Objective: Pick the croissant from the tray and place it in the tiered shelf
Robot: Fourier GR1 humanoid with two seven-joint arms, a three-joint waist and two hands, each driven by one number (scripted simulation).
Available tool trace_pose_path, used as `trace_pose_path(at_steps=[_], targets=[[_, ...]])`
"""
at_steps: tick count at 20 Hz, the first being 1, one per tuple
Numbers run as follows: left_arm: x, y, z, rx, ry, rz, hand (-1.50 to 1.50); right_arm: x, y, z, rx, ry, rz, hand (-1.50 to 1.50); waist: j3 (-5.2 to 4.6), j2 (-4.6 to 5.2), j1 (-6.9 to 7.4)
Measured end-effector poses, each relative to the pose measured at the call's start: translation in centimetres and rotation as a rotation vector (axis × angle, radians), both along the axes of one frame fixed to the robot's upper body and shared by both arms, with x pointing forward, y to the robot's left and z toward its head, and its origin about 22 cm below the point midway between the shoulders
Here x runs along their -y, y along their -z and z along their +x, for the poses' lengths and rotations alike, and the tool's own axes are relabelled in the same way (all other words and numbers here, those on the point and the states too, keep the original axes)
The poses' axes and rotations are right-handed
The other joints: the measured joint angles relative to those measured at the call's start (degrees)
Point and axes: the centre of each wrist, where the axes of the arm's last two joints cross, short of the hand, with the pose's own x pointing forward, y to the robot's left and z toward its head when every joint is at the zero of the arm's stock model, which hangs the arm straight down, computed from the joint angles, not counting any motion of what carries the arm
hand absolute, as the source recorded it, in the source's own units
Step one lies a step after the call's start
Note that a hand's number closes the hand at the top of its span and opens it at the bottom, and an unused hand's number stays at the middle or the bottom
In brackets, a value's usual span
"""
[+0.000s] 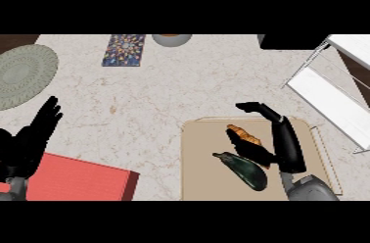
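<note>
Head view: right hand (278, 139) over the tray (198, 163), beside the croissant (243, 133).
Croissant lies lower right of centre, just left of that hand's loosely open fingers, long axis slanting upper left to lower right; nothing is held. Left hand (29, 139) rests open at the far left edge. Tiered shelf (332, 102) sits upper right. No writing is readable.

You see even, bright light on the bench (180, 90).
</note>
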Motion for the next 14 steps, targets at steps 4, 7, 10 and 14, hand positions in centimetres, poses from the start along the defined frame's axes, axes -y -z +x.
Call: trace_pose_path(at_steps=[4, 7, 10, 14], targets=[[-0.5, 1.5, -0.8, -0.025, -0.025, -0.022, 0.00, -3.5, 1.6, -3.4, -0.006, 0.033, -0.067, -1.50, 0.10, -0.15, -0.31], [-0.8, 1.5, -0.9, -0.033, -0.035, -0.025, 0.00, -3.3, 1.7, -4.6, -0.014, 0.098, -0.201, -1.50, 0.05, -0.40, -0.87], [-0.9, 1.8, -1.1, -0.033, -0.045, -0.030, 0.00, -3.0, 1.4, -5.2, -0.049, 0.151, -0.346, -1.50, 0.01, -0.57, -1.25], [-1.2, 1.8, -1.2, -0.023, -0.040, -0.026, 0.00, -2.6, -0.1, -5.3, -0.146, 0.181, -0.549, -1.50, 0.03, -0.64, -1.22]])
